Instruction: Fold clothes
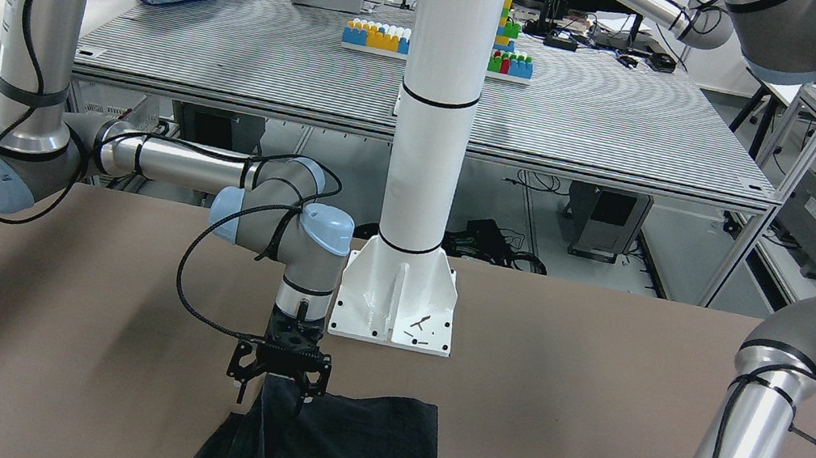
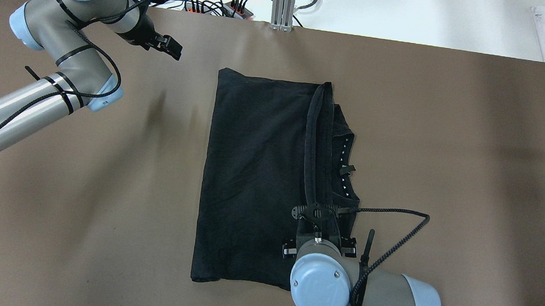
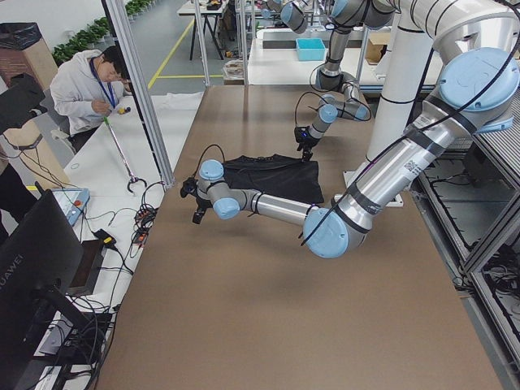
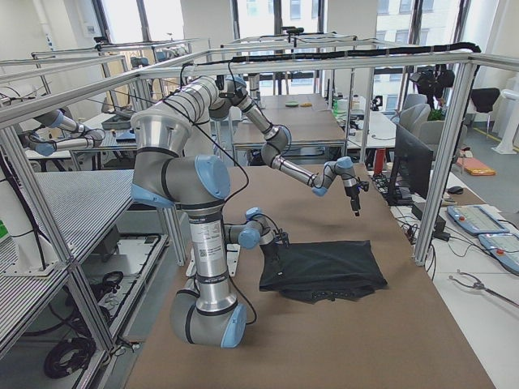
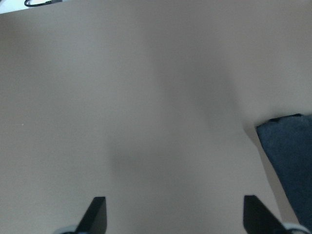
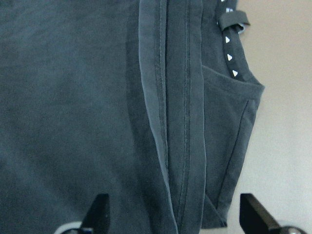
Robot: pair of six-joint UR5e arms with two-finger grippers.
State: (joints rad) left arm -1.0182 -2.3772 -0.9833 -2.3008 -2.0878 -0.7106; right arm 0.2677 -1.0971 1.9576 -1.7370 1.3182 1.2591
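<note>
Black garment [image 2: 251, 171] folded on the table [image 2: 451, 139], right gripper [image 1: 273, 396] over its near right edge, jaws wide, left gripper [image 2: 169, 48] above the table far left, jaws wide

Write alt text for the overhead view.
A black garment lies folded mid-frame on a brown table. The right gripper is above its near right part, by the hem; the left gripper is over bare table far left, apart from it.
</note>
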